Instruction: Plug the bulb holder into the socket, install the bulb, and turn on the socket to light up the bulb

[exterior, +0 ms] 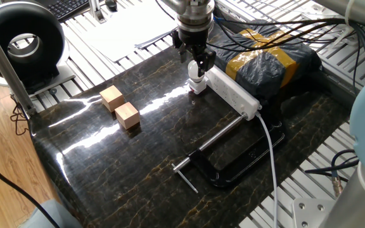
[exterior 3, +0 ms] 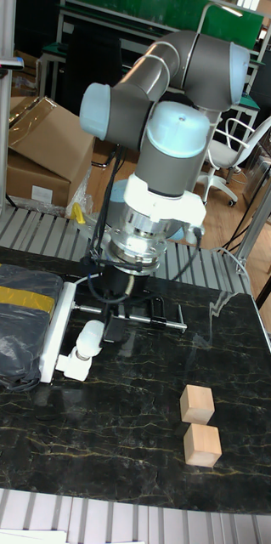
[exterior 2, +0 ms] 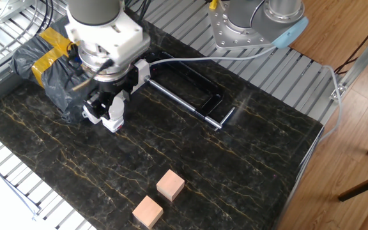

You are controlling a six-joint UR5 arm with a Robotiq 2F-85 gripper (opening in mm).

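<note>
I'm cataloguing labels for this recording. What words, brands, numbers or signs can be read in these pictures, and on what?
None can be read in any view.
Power strip: plain white, no legible marking.
Yellow tape on the dark bag: no print that shows.
Wooden cubes: bare faces.
Robot arm: no visible brand.
Cardboard box in the tall view: no legible print.
Keyboard: keys too small to read.

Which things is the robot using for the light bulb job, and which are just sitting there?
For the job:
- bulb
- bulb holder
- power strip
- claw

Just lying about:
- two wooden blocks
- black clamp
- wrapped dark bundle with yellow tape
</note>
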